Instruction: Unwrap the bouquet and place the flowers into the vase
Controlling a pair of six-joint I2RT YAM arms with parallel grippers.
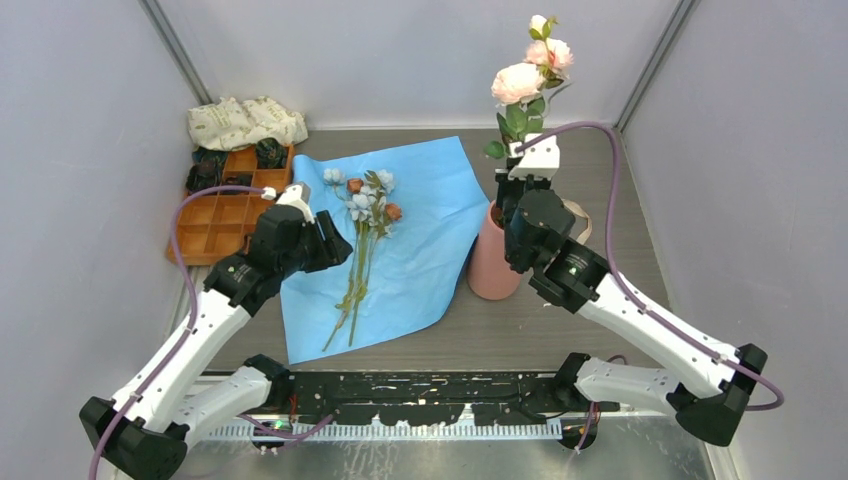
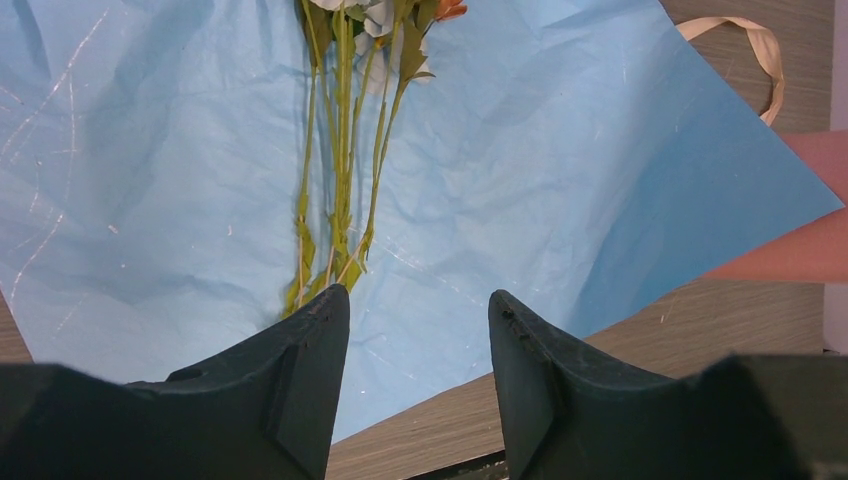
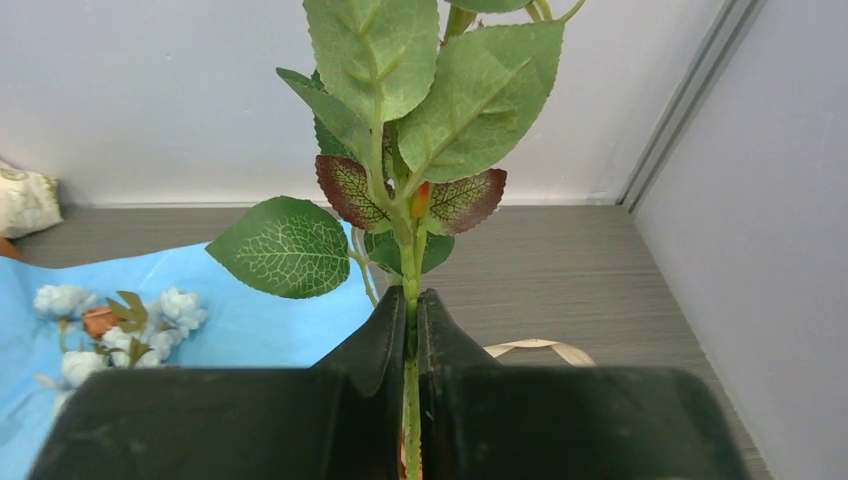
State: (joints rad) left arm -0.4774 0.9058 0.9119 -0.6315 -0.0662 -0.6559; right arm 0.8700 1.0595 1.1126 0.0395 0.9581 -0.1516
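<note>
Right pincer (image 3: 411, 322): its jaws are pressing together on the green stalk of the pink stem (image 1: 522, 82) and holding it upright. Leaves (image 3: 285, 245) are spreading just above the fingertips, two of them reddish-brown, and the pink blooms are rising high against the back wall. The pincer is hanging directly over the mouth of the vase (image 1: 490, 268), so whether the stalk's foot is reaching inside cannot be told. The vase is standing upright on the bench (image 1: 565, 335), touching or slightly overlapping the right edge of the paper (image 1: 425, 250). A beige ribbon (image 3: 530, 348) is lying on the bench behind the vase.

Left pincer (image 2: 417, 302): its jaws are standing partly apart and gripping nothing. It is hovering over the left part of the paper, its fingertips pointing at the cut ends of the loose flowers (image 1: 362, 205). These are lying flat on the unfolded blue sheet, stalks side by side, ends toward the near edge and pale blue and orange-brown blooms toward the back wall.

Beyond the left arm, an orange tray (image 1: 225, 228) is sitting beside the paper's far left corner, with dark items in its rear compartments. A cream patterned cloth (image 1: 245, 122) is lying bunched behind the tray.
</note>
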